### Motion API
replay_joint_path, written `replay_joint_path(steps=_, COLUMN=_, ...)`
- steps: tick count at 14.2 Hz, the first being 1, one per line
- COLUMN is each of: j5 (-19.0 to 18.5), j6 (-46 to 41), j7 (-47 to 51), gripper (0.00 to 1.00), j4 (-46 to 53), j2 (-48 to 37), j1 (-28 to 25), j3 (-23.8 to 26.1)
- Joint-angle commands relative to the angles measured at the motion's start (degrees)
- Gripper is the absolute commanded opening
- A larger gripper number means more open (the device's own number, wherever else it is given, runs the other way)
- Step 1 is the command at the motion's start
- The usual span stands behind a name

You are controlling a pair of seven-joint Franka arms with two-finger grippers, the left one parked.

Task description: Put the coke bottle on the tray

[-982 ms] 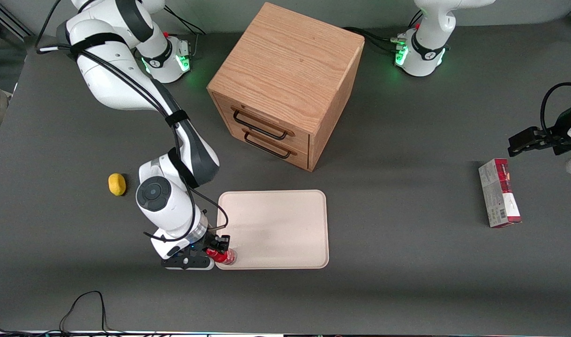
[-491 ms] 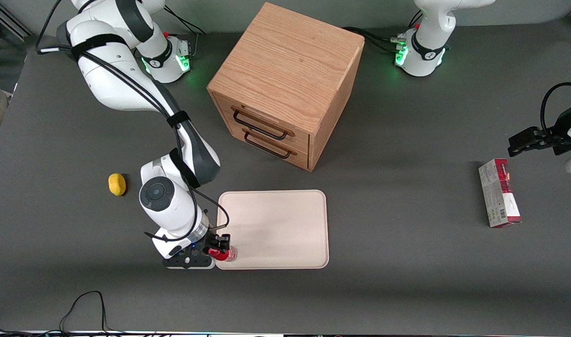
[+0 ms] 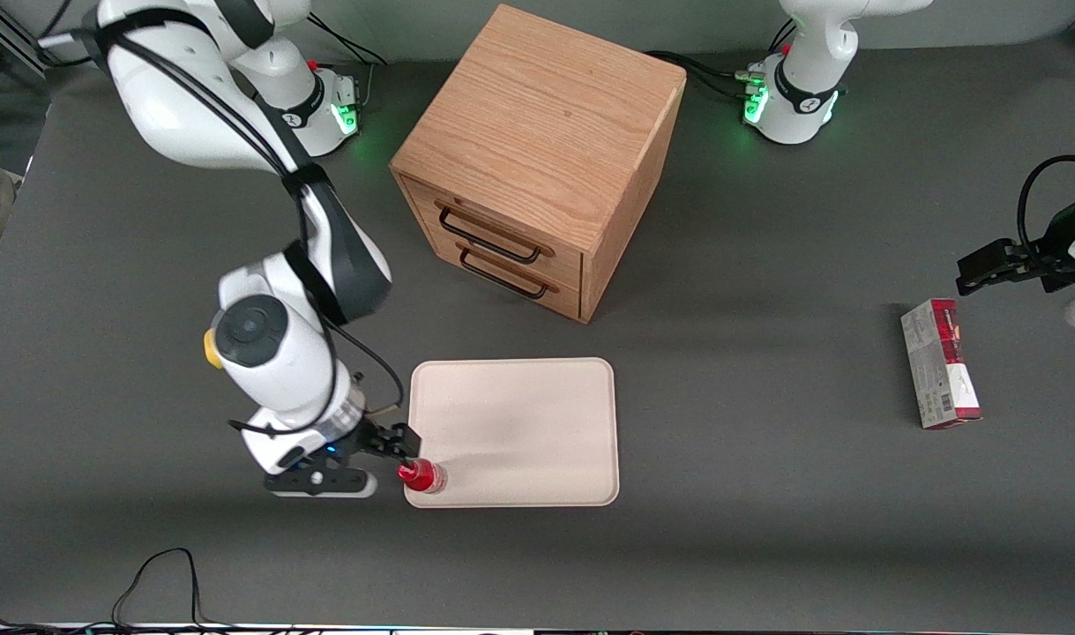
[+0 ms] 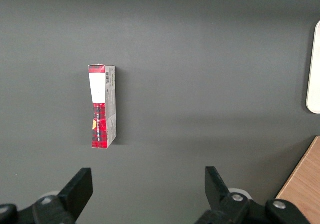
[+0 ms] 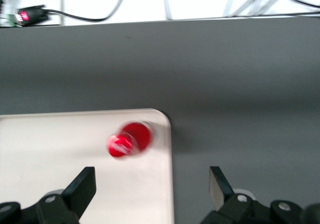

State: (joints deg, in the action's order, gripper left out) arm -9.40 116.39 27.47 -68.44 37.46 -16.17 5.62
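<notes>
Release is done: the small red-capped plastic coke bottle (image 3: 422,476) stands upright alone in a near corner of the flat beige tray (image 3: 528,423), while the end effector (image 3: 394,446), fingers spread and empty, has lifted away toward the working arm's end.

One bottle (image 3: 421,476), one tray (image 3: 519,423).

White-shelled right arm (image 3: 264,353) with dark grey joint sections, black cables strapped along links, green-lit base; black two-finger gripper (image 3: 396,445) at lower left of frame
</notes>
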Motion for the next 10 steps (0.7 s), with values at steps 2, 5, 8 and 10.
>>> replay_joint_path(steps=2, j5=6.21, j6=-5.20, j7=-5.30, gripper=1.00, j4=-16.07, j2=-17.11, j1=1.31, j3=-5.69)
replay_joint_path(steps=5, j5=8.87, j6=-13.36, j7=-13.56, gripper=1.00, j4=-23.91, j2=-27.93, j1=5.34, j3=-7.64)
replay_joint_path(steps=8, j5=12.99, j6=-19.78, j7=-16.30, gripper=1.00, j4=-28.06, j2=-36.38, j1=10.27, j3=-7.99)
replay_joint_path(steps=10, j5=13.00, j6=-22.69, j7=-17.28, gripper=1.00, j4=-28.50, j2=-38.85, j1=10.63, j3=-9.40)
